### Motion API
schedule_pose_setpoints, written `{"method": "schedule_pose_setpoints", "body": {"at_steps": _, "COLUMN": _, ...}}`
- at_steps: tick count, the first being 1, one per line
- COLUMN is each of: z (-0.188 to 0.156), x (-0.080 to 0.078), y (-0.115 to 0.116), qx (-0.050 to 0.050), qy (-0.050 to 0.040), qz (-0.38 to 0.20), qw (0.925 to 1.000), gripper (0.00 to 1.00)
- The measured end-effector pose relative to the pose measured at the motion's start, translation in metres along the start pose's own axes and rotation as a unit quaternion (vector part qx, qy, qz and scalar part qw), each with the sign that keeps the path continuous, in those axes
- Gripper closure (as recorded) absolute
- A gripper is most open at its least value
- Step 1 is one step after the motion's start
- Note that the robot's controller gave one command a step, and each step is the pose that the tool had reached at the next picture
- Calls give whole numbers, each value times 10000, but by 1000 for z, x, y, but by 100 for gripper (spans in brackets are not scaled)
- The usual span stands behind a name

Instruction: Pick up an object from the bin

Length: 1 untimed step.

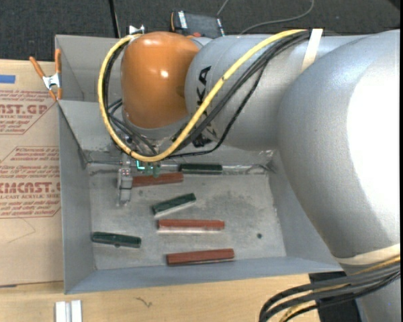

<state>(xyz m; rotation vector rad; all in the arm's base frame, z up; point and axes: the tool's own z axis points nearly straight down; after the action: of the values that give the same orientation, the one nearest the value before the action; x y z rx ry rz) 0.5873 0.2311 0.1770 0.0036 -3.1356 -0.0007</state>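
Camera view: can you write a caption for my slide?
Gripper hangs at the grey bin's back beside a red stick, other sticks scattered.

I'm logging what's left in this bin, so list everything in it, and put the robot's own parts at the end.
red bars: 3, reddish brown; one at the back beneath the wrist, one mid-floor, one by the front wall
green bars: 3, dark green; one along the back wall, one tilted in the middle, one front left
bin: 1, grey metal, holds all six bars
arm: 1, silver-grey, reaching in from the right
cover: 1, orange, on the wrist over the bin's back left
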Motion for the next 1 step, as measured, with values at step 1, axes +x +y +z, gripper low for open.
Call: {"method": "schedule_pose_setpoints", "body": {"at_steps": 1, "z": -23, "x": 22, "y": 17, "qx": -1, "qy": -42, "qz": -1858, "qw": 9826, "gripper": 0}}
